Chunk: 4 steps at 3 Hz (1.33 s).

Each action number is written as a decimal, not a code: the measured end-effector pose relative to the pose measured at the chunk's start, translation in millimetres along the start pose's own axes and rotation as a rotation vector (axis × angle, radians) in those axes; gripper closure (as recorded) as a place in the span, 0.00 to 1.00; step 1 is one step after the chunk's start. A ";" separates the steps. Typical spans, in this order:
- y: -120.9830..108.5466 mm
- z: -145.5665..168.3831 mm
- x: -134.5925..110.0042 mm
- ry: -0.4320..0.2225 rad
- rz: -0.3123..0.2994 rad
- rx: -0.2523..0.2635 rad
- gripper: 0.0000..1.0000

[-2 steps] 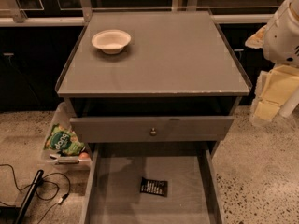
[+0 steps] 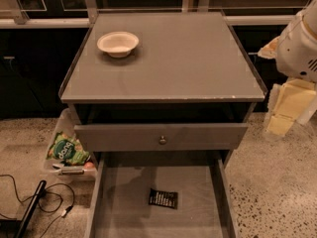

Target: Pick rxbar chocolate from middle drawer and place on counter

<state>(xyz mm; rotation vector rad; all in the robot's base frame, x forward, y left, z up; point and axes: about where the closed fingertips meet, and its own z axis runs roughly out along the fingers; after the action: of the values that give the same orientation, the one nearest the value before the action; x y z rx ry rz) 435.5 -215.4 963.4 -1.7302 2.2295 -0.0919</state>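
Observation:
The rxbar chocolate (image 2: 163, 198), a small flat black wrapper with white print, lies on the floor of the middle drawer (image 2: 124, 207). That drawer is pulled far out at the bottom of the view. The counter (image 2: 188, 63) is the flat grey cabinet top above it. My gripper (image 2: 283, 114) hangs at the right edge, cream-coloured, under the white arm (image 2: 297, 48). It is beside the cabinet's right side, level with the counter's front edge, well above and to the right of the bar, and touches nothing.
A white bowl (image 2: 118, 43) sits on the counter's back left. The drawer with the brass knob (image 2: 162, 139) stands slightly open above the middle drawer. A clear bin with a green snack bag (image 2: 67, 150) and black cables (image 2: 34, 202) lie on the floor at left.

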 end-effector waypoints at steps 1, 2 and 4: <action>24.1 42.9 3.3 -0.024 -0.001 -0.050 0.00; 55.4 107.9 18.9 -0.049 0.000 -0.103 0.00; 85.6 181.2 40.2 -0.060 0.005 -0.148 0.00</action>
<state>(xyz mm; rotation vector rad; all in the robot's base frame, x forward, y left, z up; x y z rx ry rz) 398.6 -205.4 762.6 -1.7770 2.2466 0.1281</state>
